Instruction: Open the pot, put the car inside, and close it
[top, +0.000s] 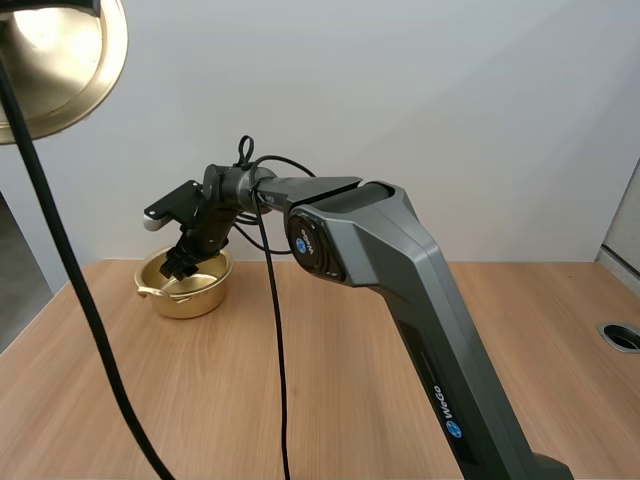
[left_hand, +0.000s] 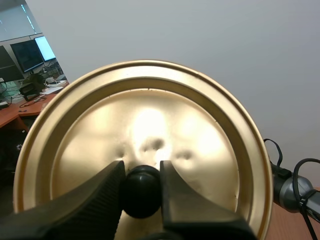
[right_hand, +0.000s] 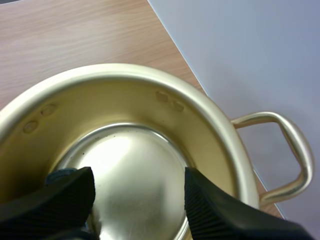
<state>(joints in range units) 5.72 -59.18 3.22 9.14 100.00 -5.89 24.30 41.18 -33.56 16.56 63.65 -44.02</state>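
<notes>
Both engaged: the left gripper (left_hand: 141, 172) pinches the raised lid (left_hand: 150, 110) by its knob (left_hand: 141, 195); the right gripper (right_hand: 139, 197), fingers (right_hand: 215, 212) spread, sits inside the open pot (right_hand: 205, 117).

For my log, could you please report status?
Left gripper jaws shut on black knob of round golden lid. Right gripper jaws open over golden metal pot. Nothing obstructing.

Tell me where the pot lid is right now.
The lid is off the pot, held high by my left gripper pinching its black knob; in the high view it sits upper left, above the pot on the table.
</notes>
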